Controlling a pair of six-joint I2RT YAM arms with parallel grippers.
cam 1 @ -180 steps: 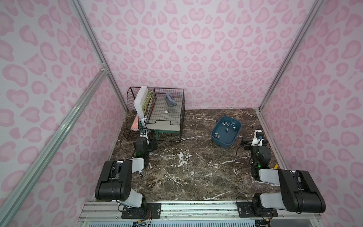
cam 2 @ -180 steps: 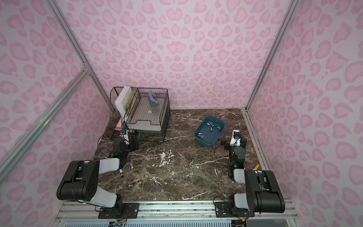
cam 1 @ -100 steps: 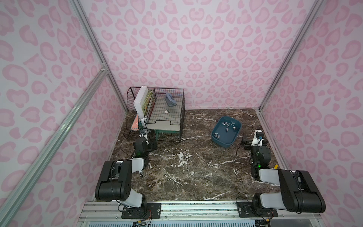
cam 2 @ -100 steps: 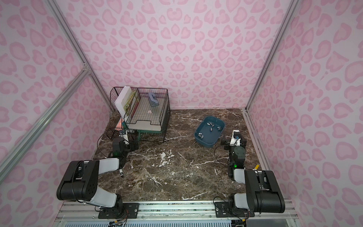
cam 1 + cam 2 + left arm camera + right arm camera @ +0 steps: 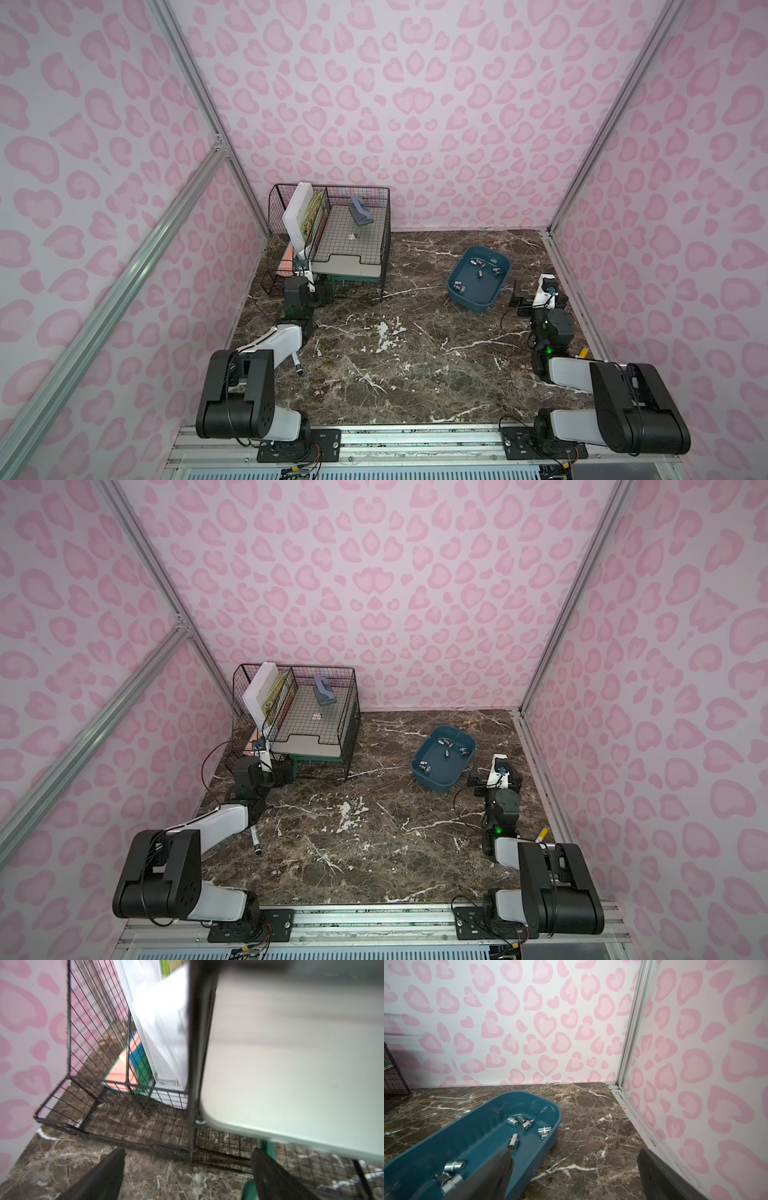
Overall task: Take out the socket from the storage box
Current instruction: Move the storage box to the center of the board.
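Top views look down; wrist views sit low.

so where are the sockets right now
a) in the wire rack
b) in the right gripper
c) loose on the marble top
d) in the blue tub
d: the shiny sockets lie on the floor of the storage box, and the right gripper beside it is open and empty.

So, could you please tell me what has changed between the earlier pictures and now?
Nothing has visibly changed. The left gripper is still open in front of the rack, the right gripper is still open beside the box, and the sockets still lie inside it.
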